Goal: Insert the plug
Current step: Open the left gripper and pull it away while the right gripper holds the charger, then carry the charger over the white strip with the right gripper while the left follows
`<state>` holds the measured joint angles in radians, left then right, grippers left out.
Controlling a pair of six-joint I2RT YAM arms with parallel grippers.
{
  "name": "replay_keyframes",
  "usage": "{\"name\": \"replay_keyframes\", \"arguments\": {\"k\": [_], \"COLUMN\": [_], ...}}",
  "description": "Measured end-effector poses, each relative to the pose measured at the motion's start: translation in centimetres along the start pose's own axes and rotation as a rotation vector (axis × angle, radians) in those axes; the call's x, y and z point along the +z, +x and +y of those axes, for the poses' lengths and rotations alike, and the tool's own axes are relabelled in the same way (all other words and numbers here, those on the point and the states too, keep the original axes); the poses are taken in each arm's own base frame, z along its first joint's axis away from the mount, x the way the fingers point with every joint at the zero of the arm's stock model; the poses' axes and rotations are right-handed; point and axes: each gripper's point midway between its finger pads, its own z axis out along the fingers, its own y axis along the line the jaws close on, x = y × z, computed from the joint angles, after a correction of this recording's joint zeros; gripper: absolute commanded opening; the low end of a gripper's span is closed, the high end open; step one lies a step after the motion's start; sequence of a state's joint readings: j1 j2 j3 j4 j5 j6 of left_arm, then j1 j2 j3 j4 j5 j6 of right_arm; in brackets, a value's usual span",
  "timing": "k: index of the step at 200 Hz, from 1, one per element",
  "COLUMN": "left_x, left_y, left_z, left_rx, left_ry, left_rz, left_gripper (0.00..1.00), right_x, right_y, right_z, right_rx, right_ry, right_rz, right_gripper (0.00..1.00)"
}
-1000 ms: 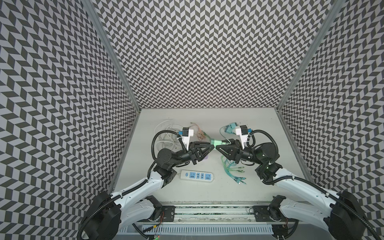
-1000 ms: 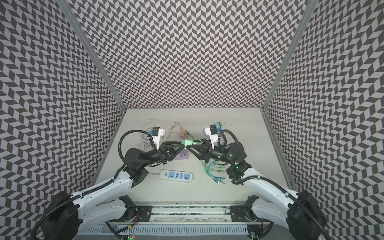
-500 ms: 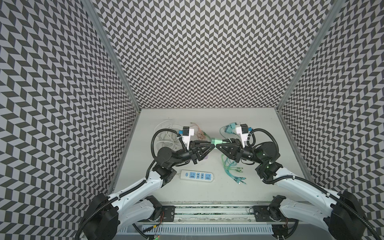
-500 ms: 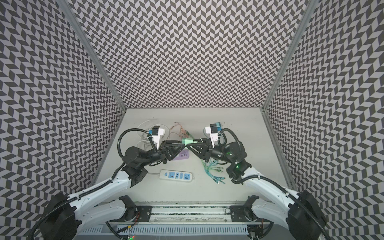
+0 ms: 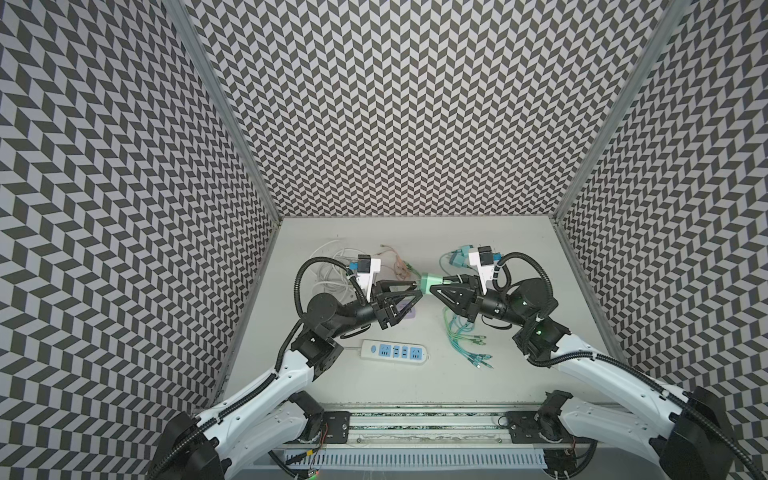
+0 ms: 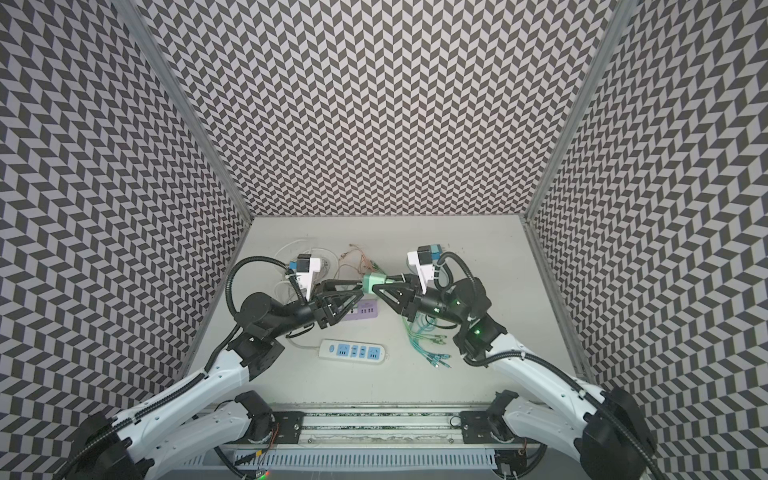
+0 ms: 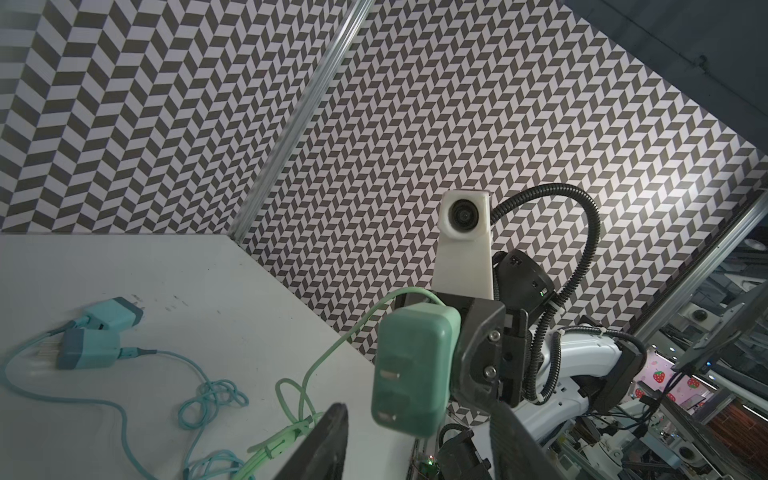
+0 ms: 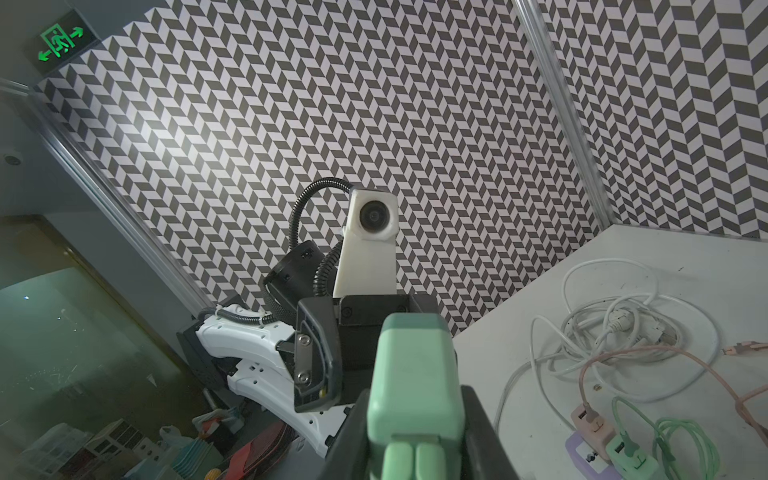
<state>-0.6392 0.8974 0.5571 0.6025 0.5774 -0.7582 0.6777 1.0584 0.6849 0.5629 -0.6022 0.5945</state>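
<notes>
Herringbone-patterned walls enclose the pale grey table (image 5: 498, 386). Above its middle, the right gripper (image 5: 437, 286) clamps a mint-green boxy plug (image 5: 428, 284). The left gripper (image 5: 417, 289) faces the prongs, its jaws parted and clear of the plug. A lilac power strip (image 6: 368, 309) lies half hidden beneath. A white power strip (image 5: 394, 352) lies nearer.

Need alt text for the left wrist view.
The right pincer grips a green plug in mid-air, its two prongs facing the camera. The left pincer, open, flanks it without touching; teal chargers and cables lie on the table.
</notes>
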Motion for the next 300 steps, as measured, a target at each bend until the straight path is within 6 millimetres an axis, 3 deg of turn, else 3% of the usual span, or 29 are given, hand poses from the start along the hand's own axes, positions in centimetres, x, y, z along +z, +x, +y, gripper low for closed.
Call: {"name": "replay_keyframes", "arguments": {"k": [33, 68, 110, 160, 233, 300], "left_x": [-1.7, -3.9, -7.4, -10.7, -13.4, -15.0], "left_y": [-0.3, 0.5, 3.6, 7.1, 8.9, 11.6], "left_z": [0.2, 3.3, 7.5, 10.7, 12.2, 14.3], "left_rx": [0.015, -0.013, -0.081, -0.154, -0.212, -0.278], "left_ry": [-0.083, -0.278, -0.491, -0.649, -0.751, -0.829], "left_rz": [-0.016, -0.007, 0.027, 0.047, 0.016, 0.031], "left_gripper": [0.64, 0.64, 0.65, 0.66, 0.65, 0.64], "right_x": [0.4, 1.0, 1.3, 1.1, 2.7, 4.2], "right_y": [-0.2, -0.7, 0.6, 1.4, -2.5, -2.7], "right_z": [-1.1, -2.6, -5.3, -7.6, -6.7, -7.0], "right_rx": [-0.057, -0.130, -0.181, -0.224, -0.304, -0.329], "right_ry": [0.090, 0.190, 0.302, 0.408, 0.429, 0.431], "right_rz": [0.055, 0.123, 0.250, 0.360, 0.363, 0.435], "right_gripper": [0.15, 0.15, 0.15, 0.15, 0.15, 0.15]}}
